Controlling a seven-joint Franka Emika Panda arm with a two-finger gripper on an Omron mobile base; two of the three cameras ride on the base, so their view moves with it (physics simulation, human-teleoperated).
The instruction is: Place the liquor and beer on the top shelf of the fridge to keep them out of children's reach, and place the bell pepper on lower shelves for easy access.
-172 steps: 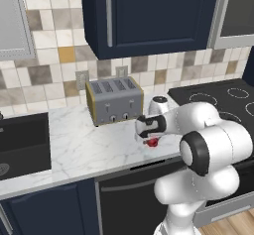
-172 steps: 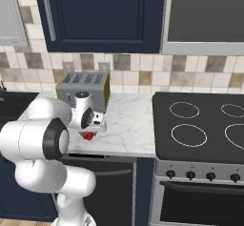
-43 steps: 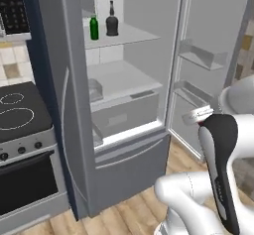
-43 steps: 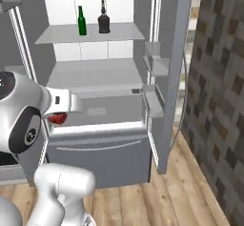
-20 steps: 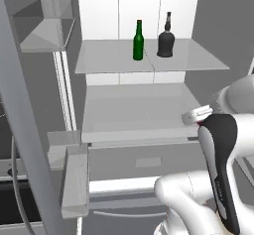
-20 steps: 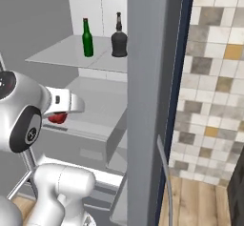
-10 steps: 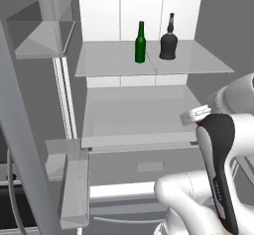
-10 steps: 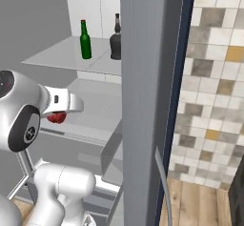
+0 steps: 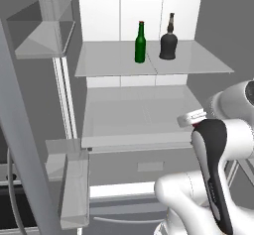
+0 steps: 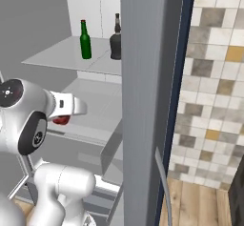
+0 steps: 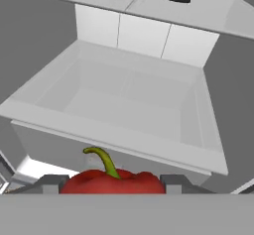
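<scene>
Fridge (image 9: 34, 95) open — bell pepper (image 11: 113, 182) glossy red, curved green stem.

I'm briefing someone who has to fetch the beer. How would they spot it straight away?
Look into the open fridge at its top shelf, where two bottles stand upright, side by side but apart. The beer is the slim, tall green one with a small red cap; the liquor beside it is squat, black and round-bodied.

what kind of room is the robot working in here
Most likely a home kitchen, rendered in simulation. A tall grey fridge stands open, with a slim green glass beer bottle and a squat black liquor bottle on its top translucent shelf, and a beige-and-grey tiled wall runs beside it.
</scene>
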